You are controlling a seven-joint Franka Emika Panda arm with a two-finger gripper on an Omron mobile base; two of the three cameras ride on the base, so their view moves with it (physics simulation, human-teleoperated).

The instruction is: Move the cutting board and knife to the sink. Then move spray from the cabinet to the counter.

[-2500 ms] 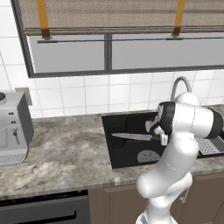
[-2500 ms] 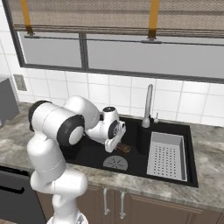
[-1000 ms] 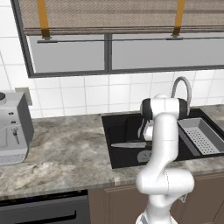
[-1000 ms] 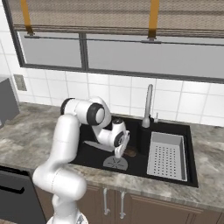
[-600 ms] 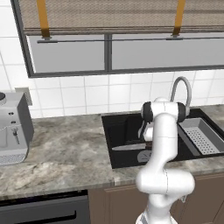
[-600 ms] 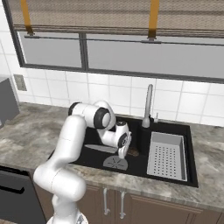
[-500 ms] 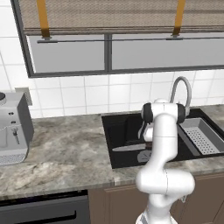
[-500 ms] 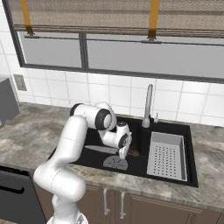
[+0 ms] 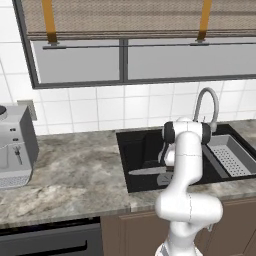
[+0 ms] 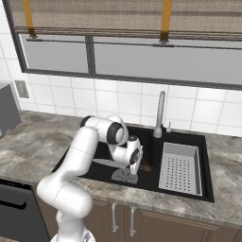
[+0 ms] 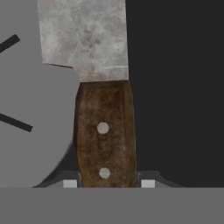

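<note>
The pincer (image 11: 105,183) grips the knife (image 11: 104,131) by its rigid wooden handle; treat the blade as slippery.

The arm reaches low, hand (image 11: 108,183) fingers slightly parted.

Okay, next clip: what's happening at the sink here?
The white robot arm is reaching down into the black recessed sink, with its gripper low over the basin floor. In the hand view, the brown riveted wooden handle of the knife sits between the two finger tips, its grey blade pointing away beside the round grey drain. The blade lies flat on the sink bottom. The grey perforated metal tray sits in the basin to the right of the curved chrome faucet.
</note>
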